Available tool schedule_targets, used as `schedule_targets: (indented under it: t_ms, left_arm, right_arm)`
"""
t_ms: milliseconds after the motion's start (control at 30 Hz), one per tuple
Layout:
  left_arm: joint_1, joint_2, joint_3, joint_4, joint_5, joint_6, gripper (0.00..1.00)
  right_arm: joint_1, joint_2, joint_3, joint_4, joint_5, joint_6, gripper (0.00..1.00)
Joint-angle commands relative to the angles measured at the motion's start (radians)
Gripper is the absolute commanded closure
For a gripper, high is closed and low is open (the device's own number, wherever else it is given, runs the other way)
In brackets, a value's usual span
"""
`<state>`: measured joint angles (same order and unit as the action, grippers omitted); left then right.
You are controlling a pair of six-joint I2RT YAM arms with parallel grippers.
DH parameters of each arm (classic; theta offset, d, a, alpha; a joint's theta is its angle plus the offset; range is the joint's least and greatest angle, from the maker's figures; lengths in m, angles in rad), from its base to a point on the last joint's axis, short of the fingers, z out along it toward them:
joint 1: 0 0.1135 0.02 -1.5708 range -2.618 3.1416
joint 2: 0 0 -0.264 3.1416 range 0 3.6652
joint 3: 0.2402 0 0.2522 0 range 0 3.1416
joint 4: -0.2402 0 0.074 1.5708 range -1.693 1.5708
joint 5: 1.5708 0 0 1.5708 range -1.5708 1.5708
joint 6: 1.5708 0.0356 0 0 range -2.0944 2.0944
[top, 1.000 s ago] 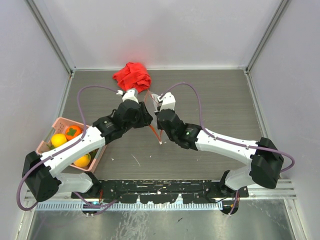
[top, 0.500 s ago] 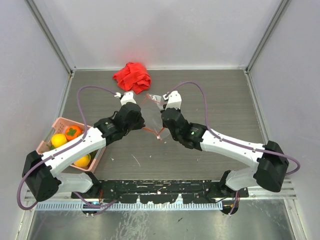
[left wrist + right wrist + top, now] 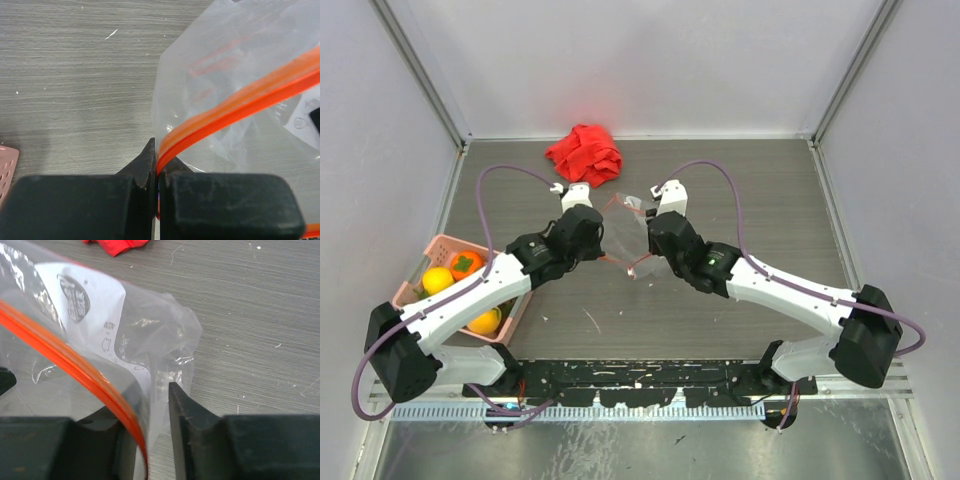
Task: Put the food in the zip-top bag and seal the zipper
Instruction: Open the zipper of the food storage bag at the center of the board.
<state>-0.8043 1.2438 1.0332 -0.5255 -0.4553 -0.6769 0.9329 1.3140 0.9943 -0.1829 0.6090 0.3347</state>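
So the clear wrinkly plastic zip-top bag (image 3: 623, 225) is stretched mid-table between both arms. The left gripper (image 3: 157, 162) is clamped tight on the orange-red zipper strip (image 3: 240, 100) at one end. The right gripper (image 3: 156, 405) is opening around the bag's other edge, with the strip running between its fingers. The orange and yellow toy fruits (image 3: 460, 268) sit in the pink plastic basket (image 3: 438, 243) far left, well apart from the bag. A crumpled red cloth (image 3: 585, 152) lies just behind it.

White links (image 3: 460, 298), black joints (image 3: 582, 228), purple cables (image 3: 481, 200), black end effector fingers (image 3: 75, 205).
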Motion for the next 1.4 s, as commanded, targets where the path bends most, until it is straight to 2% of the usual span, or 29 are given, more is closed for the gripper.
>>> schedule_targets:
  t_ms: [0,167,333,567,833,1033,1200,1367]
  left_arm:
    - [-0.005,-0.011,0.073,-0.011,0.018,0.036,1.00]
    - [-0.021,-0.006,0.099,-0.009,0.049,0.050,1.00]
    - [-0.034,-0.001,0.118,-0.013,0.053,0.059,1.00]
    - [-0.038,-0.020,0.120,-0.045,-0.005,0.075,1.00]
    - [-0.036,-0.024,0.151,-0.112,-0.197,0.140,1.00]
    - [-0.035,0.014,0.240,-0.117,-0.248,0.200,1.00]
    - [-0.035,0.054,0.263,-0.060,-0.170,0.205,1.00]
    - [-0.036,0.108,0.279,-0.037,-0.150,0.190,1.00]
  right_arm:
    - [-0.003,0.002,0.061,0.032,-0.085,-0.021,0.60]
    - [-0.003,0.027,0.077,0.087,-0.131,-0.049,0.49]
    - [-0.003,0.083,0.129,0.102,-0.062,-0.082,0.48]
    - [-0.024,0.141,0.182,0.068,0.092,-0.092,0.54]
    - [-0.101,0.096,0.178,0.032,0.158,-0.107,0.63]
    - [-0.122,0.070,0.183,0.043,0.049,-0.135,0.64]
    - [-0.122,0.061,0.176,0.026,-0.070,-0.108,0.63]
    - [-0.121,0.041,0.163,0.014,-0.177,-0.080,0.57]
